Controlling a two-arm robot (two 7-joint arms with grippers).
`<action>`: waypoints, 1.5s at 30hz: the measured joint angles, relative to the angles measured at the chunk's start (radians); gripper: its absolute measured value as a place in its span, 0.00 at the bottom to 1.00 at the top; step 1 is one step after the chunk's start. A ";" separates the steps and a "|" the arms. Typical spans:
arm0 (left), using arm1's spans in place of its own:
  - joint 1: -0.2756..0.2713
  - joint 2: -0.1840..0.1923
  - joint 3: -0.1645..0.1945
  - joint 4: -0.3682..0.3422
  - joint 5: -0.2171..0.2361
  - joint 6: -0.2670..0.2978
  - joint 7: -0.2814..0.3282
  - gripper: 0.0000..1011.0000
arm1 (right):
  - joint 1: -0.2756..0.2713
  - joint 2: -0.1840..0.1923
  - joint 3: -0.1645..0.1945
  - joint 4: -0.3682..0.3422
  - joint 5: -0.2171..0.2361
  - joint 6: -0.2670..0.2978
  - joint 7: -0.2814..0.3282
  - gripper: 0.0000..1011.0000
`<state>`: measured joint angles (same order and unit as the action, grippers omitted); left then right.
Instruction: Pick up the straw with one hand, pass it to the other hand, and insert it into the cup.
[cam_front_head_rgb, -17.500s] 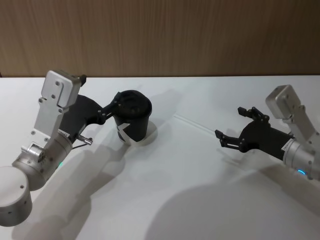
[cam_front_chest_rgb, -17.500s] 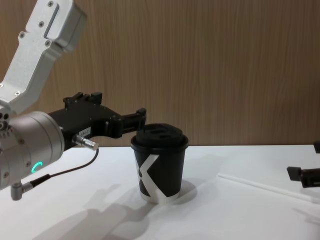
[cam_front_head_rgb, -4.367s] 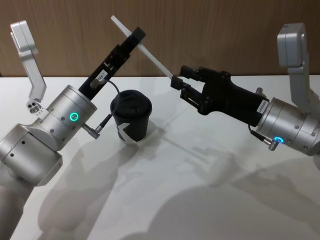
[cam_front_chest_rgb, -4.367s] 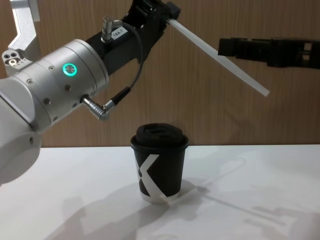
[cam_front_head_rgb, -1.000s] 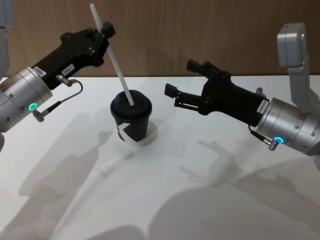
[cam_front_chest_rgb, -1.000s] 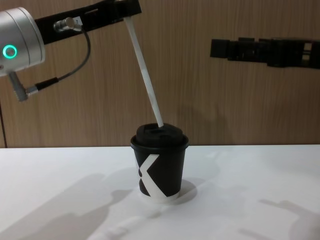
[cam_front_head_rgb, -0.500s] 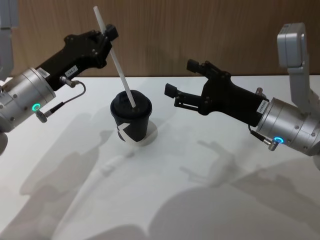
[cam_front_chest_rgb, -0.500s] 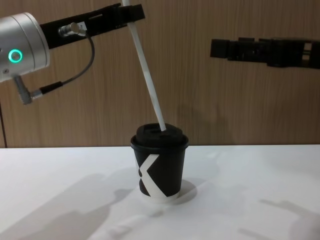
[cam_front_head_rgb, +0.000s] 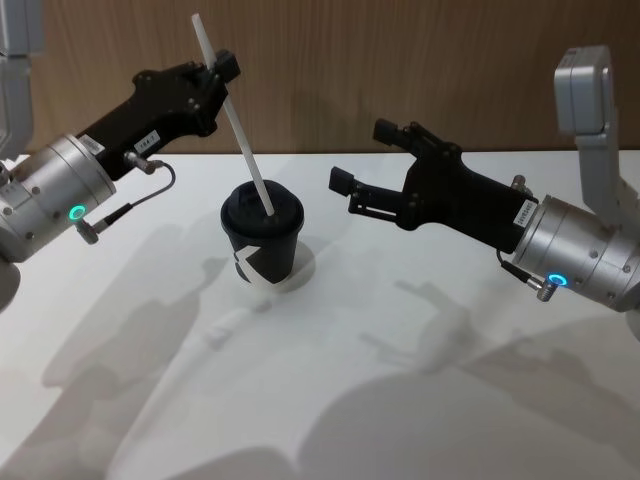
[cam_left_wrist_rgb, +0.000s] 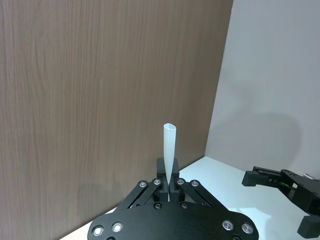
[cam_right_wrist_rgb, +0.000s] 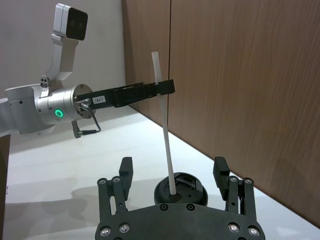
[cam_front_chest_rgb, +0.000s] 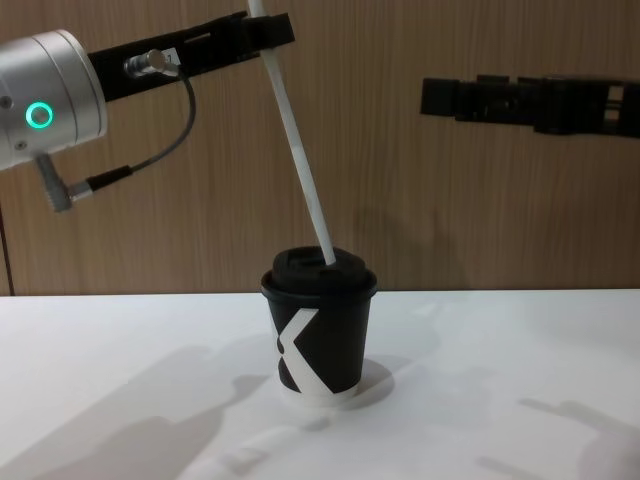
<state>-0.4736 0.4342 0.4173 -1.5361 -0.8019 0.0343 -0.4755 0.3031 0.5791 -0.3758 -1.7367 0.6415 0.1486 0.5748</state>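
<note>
The black cup (cam_front_head_rgb: 262, 243) with its white K stands on the white table, left of centre. A white straw (cam_front_head_rgb: 238, 128) leans over it, its lower end at the domed lid (cam_front_chest_rgb: 322, 268); I cannot tell how far in it goes. My left gripper (cam_front_head_rgb: 224, 66), with the silver wrist and green ring light, is shut on the straw's upper part, high and left of the cup (cam_front_chest_rgb: 320, 330). That straw (cam_left_wrist_rgb: 169, 144) stands up between its fingers. My right gripper (cam_front_head_rgb: 362, 157) hovers open to the right of the cup, holding nothing, with the cup (cam_right_wrist_rgb: 187, 186) and straw (cam_right_wrist_rgb: 165, 131) ahead of it.
A wood-panelled wall (cam_front_head_rgb: 400, 60) runs along the table's far edge. The white table (cam_front_head_rgb: 330, 400) stretches bare in front of the cup and under my right arm (cam_front_head_rgb: 570, 250). A dark cable (cam_front_chest_rgb: 140, 170) hangs from my left wrist.
My left gripper has risen and closed on the straw, whose lower end is now at the lid. The right arm has also risen.
</note>
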 joint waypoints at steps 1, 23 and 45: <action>-0.002 -0.001 0.001 0.003 0.001 0.000 0.000 0.01 | 0.000 0.000 0.000 0.000 0.000 0.000 0.000 0.99; -0.020 -0.019 0.019 0.046 0.016 0.009 -0.012 0.01 | 0.000 0.000 0.000 0.000 0.000 0.000 0.000 0.99; -0.026 -0.034 0.041 0.100 0.056 0.002 -0.022 0.11 | 0.000 0.000 0.000 0.000 0.000 0.000 0.000 0.99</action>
<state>-0.4994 0.4007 0.4587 -1.4364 -0.7461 0.0368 -0.4978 0.3031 0.5790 -0.3758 -1.7367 0.6415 0.1486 0.5747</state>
